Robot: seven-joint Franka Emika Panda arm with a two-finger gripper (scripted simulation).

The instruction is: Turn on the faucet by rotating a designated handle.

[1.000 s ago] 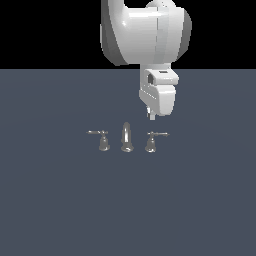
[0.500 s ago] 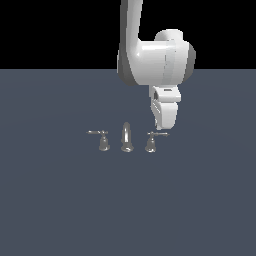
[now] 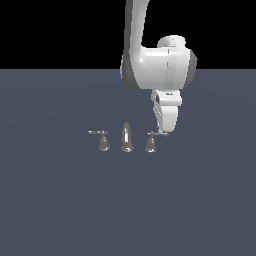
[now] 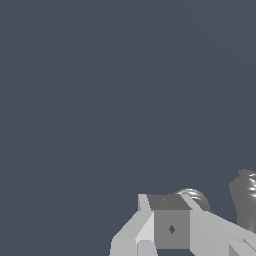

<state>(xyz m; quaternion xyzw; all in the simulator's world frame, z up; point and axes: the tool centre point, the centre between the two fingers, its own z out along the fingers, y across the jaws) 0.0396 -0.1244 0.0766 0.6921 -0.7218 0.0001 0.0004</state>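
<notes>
The chrome faucet stands on the grey floor in the exterior view: a tall spout [image 3: 126,137] in the middle and a twin post [image 3: 103,141] whose lever points to the view's left. The handle [image 3: 151,142] is the post on the view's right, and its thin lever points right. My gripper [image 3: 164,131] hangs tip-down right at the outer end of that lever, touching or nearly touching it. In the wrist view my fingers [image 4: 170,229] look pressed together with nothing between them. The handle's shiny top [image 4: 195,197] sits just behind them and the spout [image 4: 245,200] beside it.
The white arm [image 3: 157,67] comes down from above, behind the faucet. The flat dark grey floor [image 3: 60,200] spreads around the faucet in every direction.
The arm has swung toward the exterior view's right and come down. The gripper tip has gone from above the right-hand post to the outer end of its lever. The faucet parts look unmoved.
</notes>
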